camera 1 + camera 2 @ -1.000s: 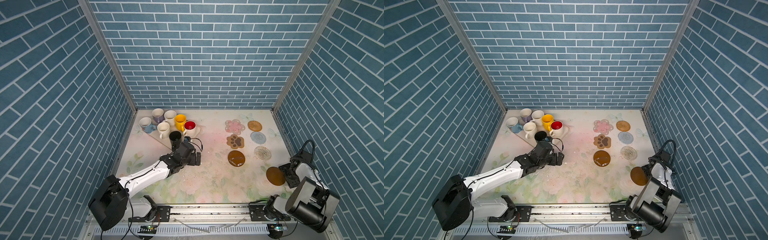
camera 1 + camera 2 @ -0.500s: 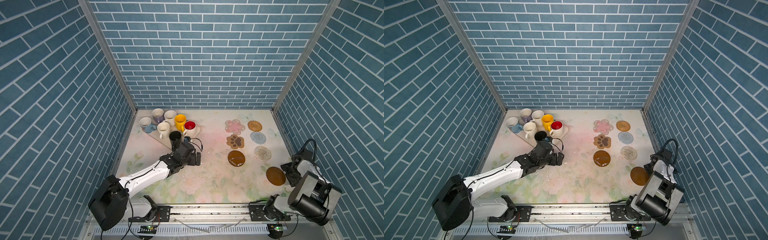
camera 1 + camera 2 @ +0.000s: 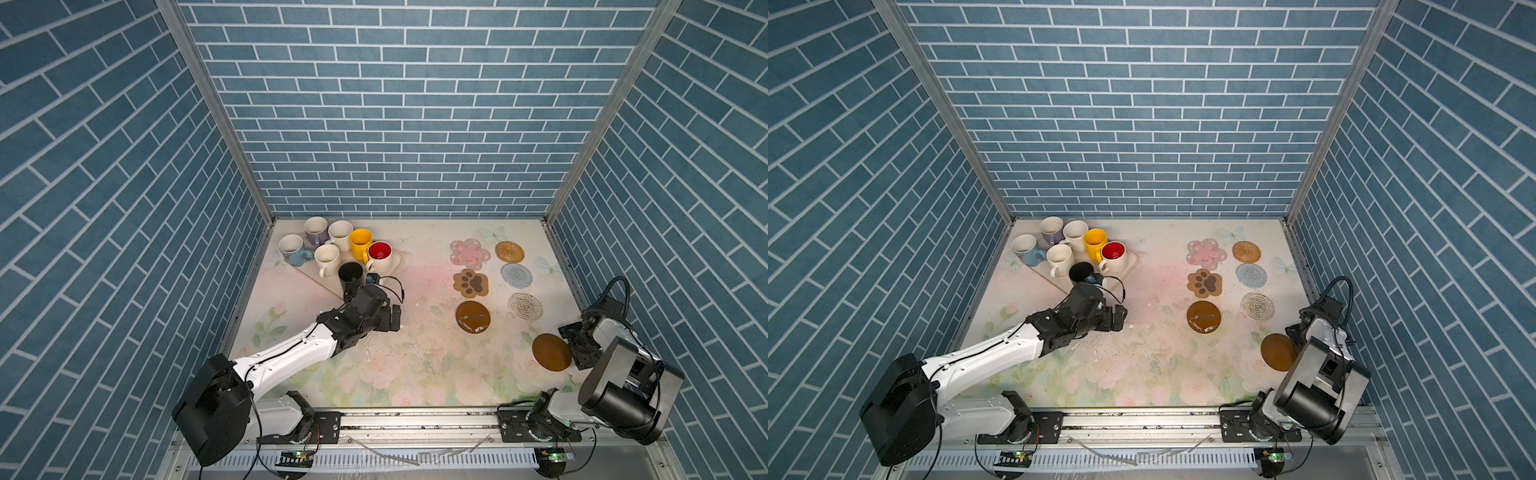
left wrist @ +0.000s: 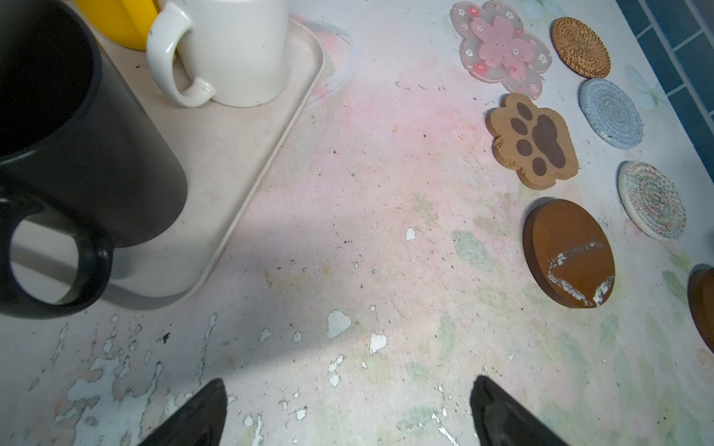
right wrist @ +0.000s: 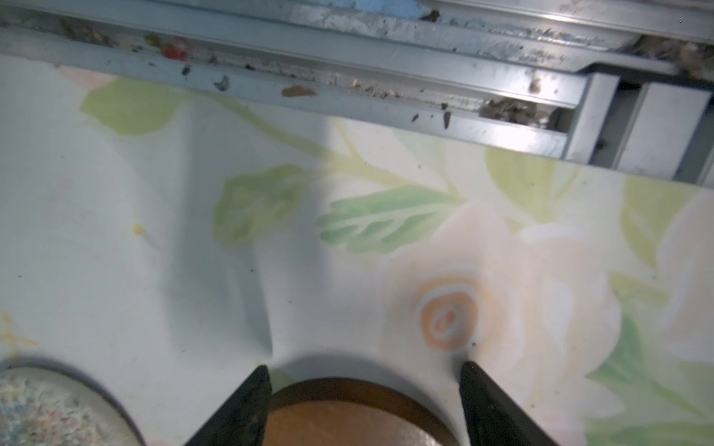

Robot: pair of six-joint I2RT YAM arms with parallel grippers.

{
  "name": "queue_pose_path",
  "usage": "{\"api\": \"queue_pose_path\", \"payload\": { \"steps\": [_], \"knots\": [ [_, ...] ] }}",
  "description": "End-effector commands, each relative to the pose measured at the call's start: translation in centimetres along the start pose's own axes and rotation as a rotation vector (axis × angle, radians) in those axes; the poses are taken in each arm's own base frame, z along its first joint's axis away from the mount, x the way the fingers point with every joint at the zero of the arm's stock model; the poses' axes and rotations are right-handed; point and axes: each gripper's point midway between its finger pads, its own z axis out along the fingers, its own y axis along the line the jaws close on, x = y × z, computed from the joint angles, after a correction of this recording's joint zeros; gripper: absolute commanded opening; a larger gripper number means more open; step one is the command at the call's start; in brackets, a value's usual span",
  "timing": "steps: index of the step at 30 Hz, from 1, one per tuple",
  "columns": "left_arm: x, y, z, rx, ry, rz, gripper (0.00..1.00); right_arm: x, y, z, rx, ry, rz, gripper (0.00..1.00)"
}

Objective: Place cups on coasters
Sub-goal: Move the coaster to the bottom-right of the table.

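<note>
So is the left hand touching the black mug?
Apart. The left wrist view shows bare table between the open left hand and the black mug.

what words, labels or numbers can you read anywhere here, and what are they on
No readable text anywhere.
Mugs: plain, no print.
Coasters: no words; the paw coaster bears only a picture.
Left arm: a tiny white mark near its wrist, too small to read.

Cream tray (image 4: 232, 154) on far left of worn floral tabletop (image 3: 415, 353); blue brick walls (image 3: 395, 104) around
</note>
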Motion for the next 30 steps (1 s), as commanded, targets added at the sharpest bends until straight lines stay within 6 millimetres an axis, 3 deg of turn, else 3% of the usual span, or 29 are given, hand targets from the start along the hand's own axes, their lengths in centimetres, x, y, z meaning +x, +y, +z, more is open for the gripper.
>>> {"api": "queue_pose_path", "payload": {
  "steps": [1,12,23,30],
  "knots": [
    [0.9,0.9,-0.2,-0.018,0.011,-0.008,0.99,0.8,0.6,-0.4,-0.009,0.008,0.016,0.78],
    [1.6,1.6,-0.6,-0.02,-0.006,-0.022,0.99,4.4,2.5,-1.2,-0.008,0.019,-0.094,0.79],
    [1.8,2.2,-1.4,-0.029,-0.027,-0.024,0.99,4.8,2.4,-1.3,0.023,0.022,-0.235,0.76],
    [1.9,2.3,-1.3,-0.027,-0.034,-0.038,0.99,6.6,2.0,-0.2,0.043,0.071,-0.343,0.75]
  ]
}}
